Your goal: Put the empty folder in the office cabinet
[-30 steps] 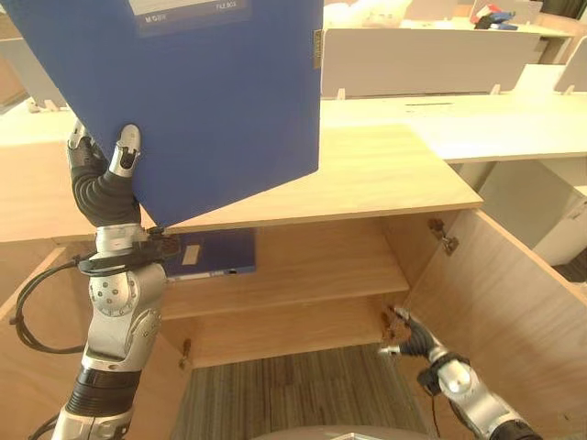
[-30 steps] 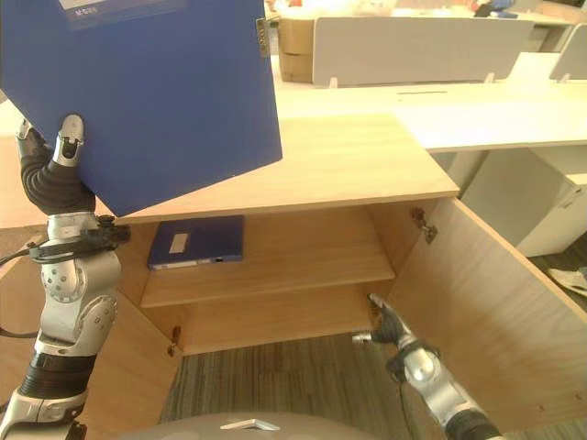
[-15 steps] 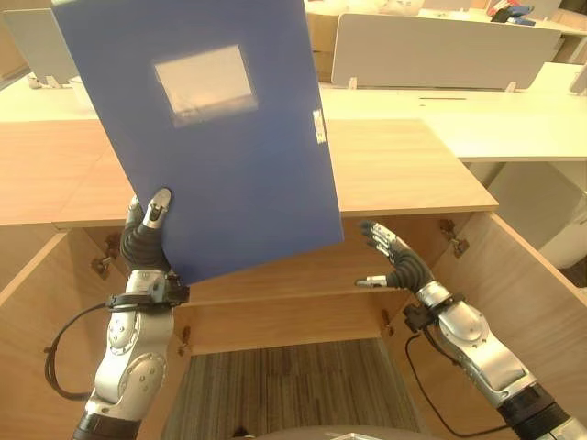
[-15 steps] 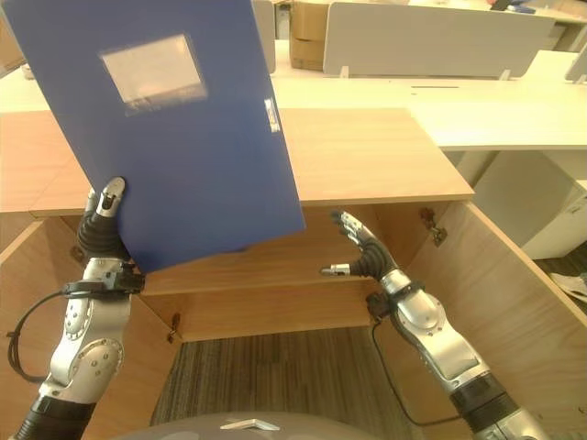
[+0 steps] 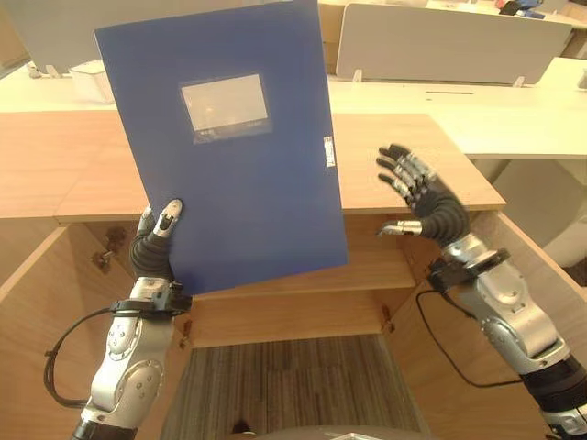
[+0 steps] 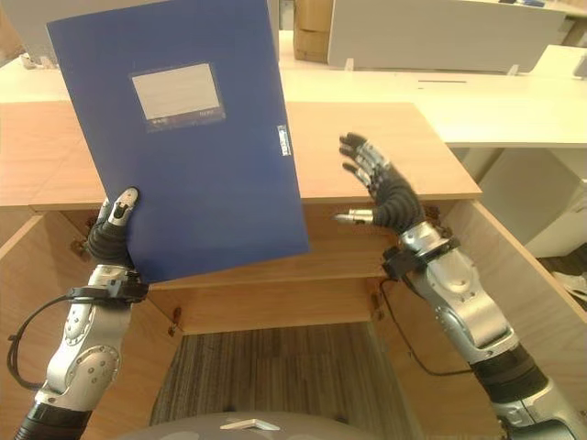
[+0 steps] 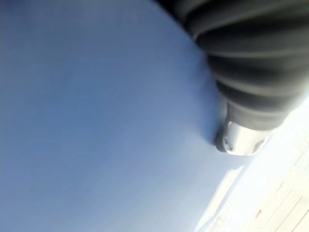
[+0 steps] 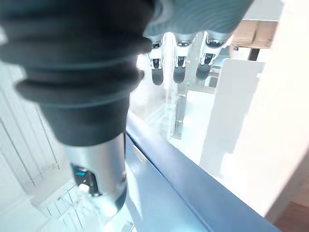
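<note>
- While its thumb and fingers pinch the lower corner, the left hand (image 5: 154, 246) holds the blue folder (image 5: 229, 147) upright above the open wooden cabinet (image 5: 404, 174).
- Right hand (image 5: 424, 192): fingers spread, beside the folder.
- White desks with partitions (image 5: 449, 46) stand behind.

We see a low wooden cabinet (image 5: 404, 156) with a bare top, both doors swung open, one at each side. Inside, a wooden shelf (image 5: 376, 266) runs across it. Below the opening lies striped grey carpet (image 5: 293, 385). Behind the cabinet stand pale desks (image 5: 495, 115) with white dividers (image 5: 449, 41).
</note>
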